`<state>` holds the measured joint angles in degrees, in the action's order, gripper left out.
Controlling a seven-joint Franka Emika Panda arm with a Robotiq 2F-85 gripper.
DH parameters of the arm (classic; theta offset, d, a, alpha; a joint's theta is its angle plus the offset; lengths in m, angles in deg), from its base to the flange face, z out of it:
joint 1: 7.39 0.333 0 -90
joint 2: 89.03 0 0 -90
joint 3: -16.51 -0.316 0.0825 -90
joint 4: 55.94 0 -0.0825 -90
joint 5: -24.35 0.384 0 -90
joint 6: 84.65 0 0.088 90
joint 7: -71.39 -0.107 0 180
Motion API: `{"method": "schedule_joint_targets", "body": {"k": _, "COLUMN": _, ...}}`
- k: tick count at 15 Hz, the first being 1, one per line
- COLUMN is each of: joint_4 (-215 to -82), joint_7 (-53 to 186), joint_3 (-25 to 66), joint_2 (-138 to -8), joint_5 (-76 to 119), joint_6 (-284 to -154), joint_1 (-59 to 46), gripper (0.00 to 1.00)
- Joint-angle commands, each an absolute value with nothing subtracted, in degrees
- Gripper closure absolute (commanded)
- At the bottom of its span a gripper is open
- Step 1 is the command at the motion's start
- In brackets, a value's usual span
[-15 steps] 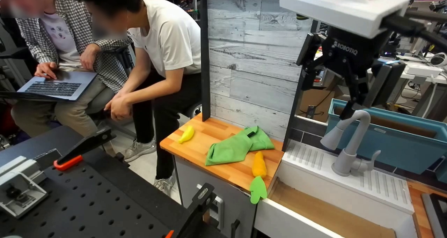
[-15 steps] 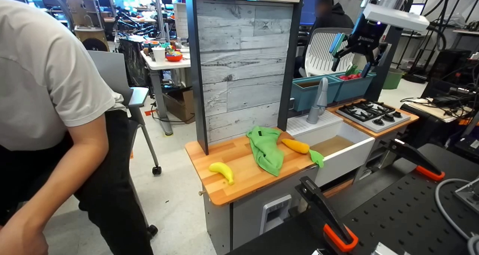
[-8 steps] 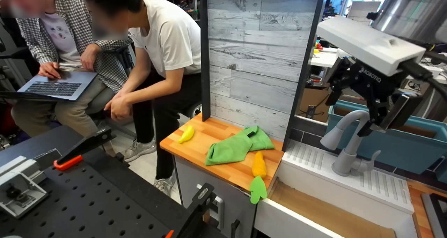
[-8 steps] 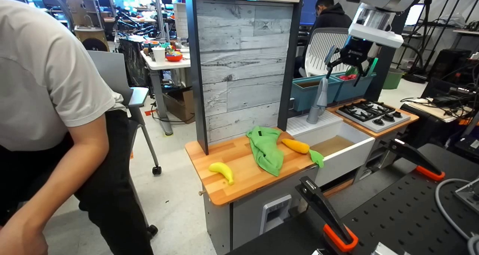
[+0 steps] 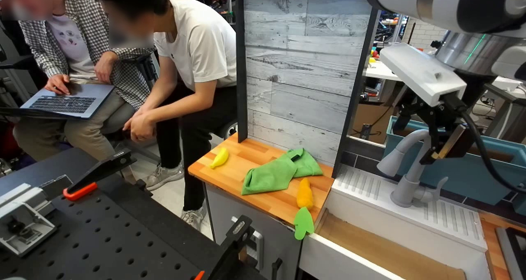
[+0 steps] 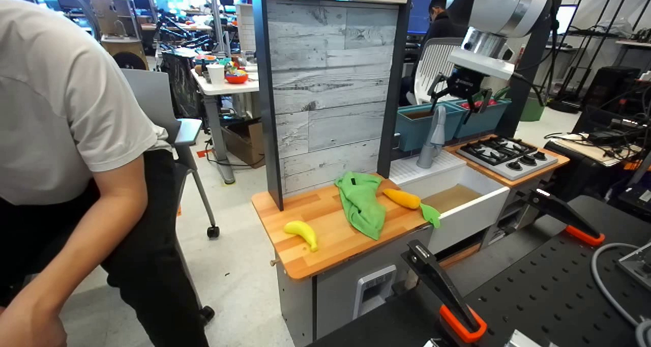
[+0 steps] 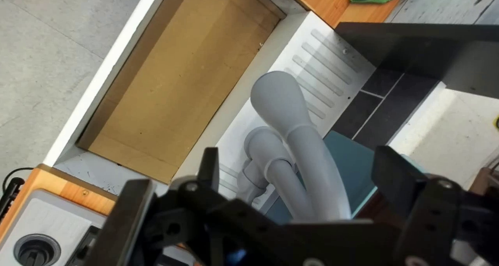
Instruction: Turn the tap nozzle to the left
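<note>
Your gripper (image 7: 299,160), spread wide; in the wrist view the tap nozzle (image 7: 314,153) shows between its jaws, tube roughly crosswise to your closing line, mouth farther out over the drainboard (image 7: 323,78). Sideways push next, I'd judge.

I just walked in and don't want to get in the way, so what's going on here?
A robot arm is at a kitchen sink, apparently about to turn its grey spout to the left. The pincer is open, with the spout between its jaws in the wrist view; whether they touch it is hard to tell. A green cloth and a toy banana lie on the wooden counter beside the sink.
</note>
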<state>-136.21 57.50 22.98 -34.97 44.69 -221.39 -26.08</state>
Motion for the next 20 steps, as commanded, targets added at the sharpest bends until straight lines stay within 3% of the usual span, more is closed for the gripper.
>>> {"method": "schedule_joint_targets", "body": {"k": 1, "joint_4": -129.4, "joint_7": 55.2, "joint_3": 22.4, "joint_2": -30.5, "joint_5": 45.0, "joint_6": -220.2, "joint_1": -26.5, "gripper": 0.26}}
{"method": "schedule_joint_targets", "body": {"k": 9, "joint_4": -127.3, "joint_7": 55.3, "joint_3": 22.2, "joint_2": -28.0, "joint_5": 43.8, "joint_6": -220.4, "joint_1": -25.6, "gripper": 0.88}}
{"method": "schedule_joint_targets", "body": {"k": 11, "joint_4": -128.1, "joint_7": 55.5, "joint_3": 22.2, "joint_2": -28.3, "joint_5": 43.5, "joint_6": -220.9, "joint_1": -25.2, "gripper": 0.99}}
{"method": "schedule_joint_targets", "body": {"k": 18, "joint_4": -128.2, "joint_7": 54.6, "joint_3": 22.0, "joint_2": -28.5, "joint_5": 43.4, "joint_6": -220.8, "joint_1": -24.6, "gripper": 0.98}}
{"method": "schedule_joint_targets", "body": {"k": 19, "joint_4": -128.2, "joint_7": 54.4, "joint_3": 22.1, "joint_2": -28.5, "joint_5": 43.3, "joint_6": -220.6, "joint_1": -24.5, "gripper": 0.67}}
{"method": "schedule_joint_targets", "body": {"k": 20, "joint_4": -128.3, "joint_7": 54.4, "joint_3": 22.1, "joint_2": -28.6, "joint_5": 43.4, "joint_6": -220.5, "joint_1": -24.5, "gripper": 0.65}}
